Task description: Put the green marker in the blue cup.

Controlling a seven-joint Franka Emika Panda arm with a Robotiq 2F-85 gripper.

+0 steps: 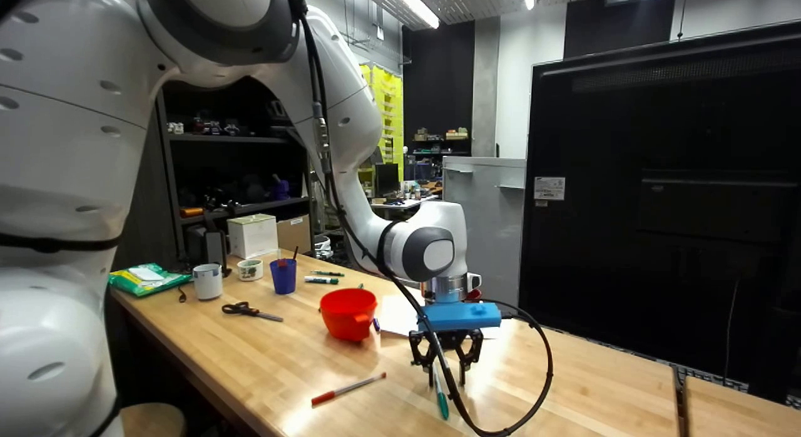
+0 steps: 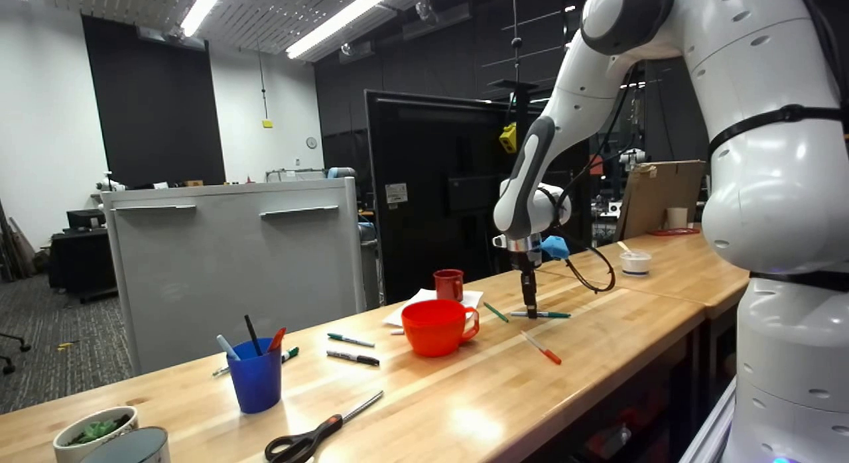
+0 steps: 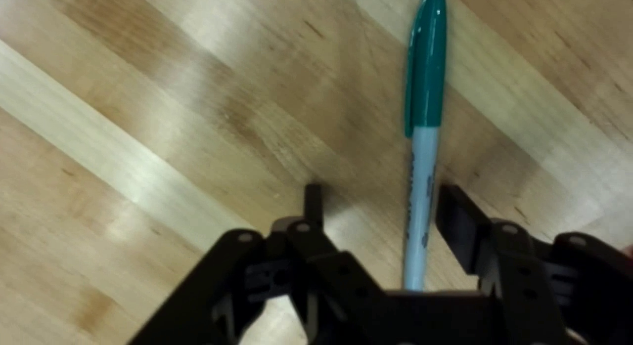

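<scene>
A plain, dark blue cylindrical cup [image 2: 257, 383] stands upright on the pale wooden table [image 1: 613, 387]. Out over its rim stick the end of a pale blue marker [image 2: 228, 347], a slim black stick [image 2: 252, 334] and a flat orange-red tip [image 2: 278, 338]. In both exterior views a wide, bright red cup with a handle [image 2: 434, 330] stands between it and the black two-finger gripper [image 3: 379, 204]. Farther back, a dark red cylindrical mug [image 2: 449, 286] stands by a white paper sheet [image 2: 404, 312]. A small patterned white pot [image 1: 250, 273] holds a green succulent [image 2: 99, 430], and a pale stick [image 2: 623, 247] juts from a white tub [image 2: 635, 264].

A red-capped marker [image 1: 350, 387] lies between the gripper and the table's long edge [image 2: 597, 383]. Toward the dark table seam [image 1: 681, 393], a stretch of wood runs on from the gripper.

The gripper points down, fingers [image 3: 457, 221] spread, around a green-capped marker with a grey-white barrel [image 3: 424, 137] lying flat on the wood. The marker is nearer the finger at the right of the wrist view; that finger is dark and blurred, so contact is hard to judge. The cap reaches past the fingertips.
</scene>
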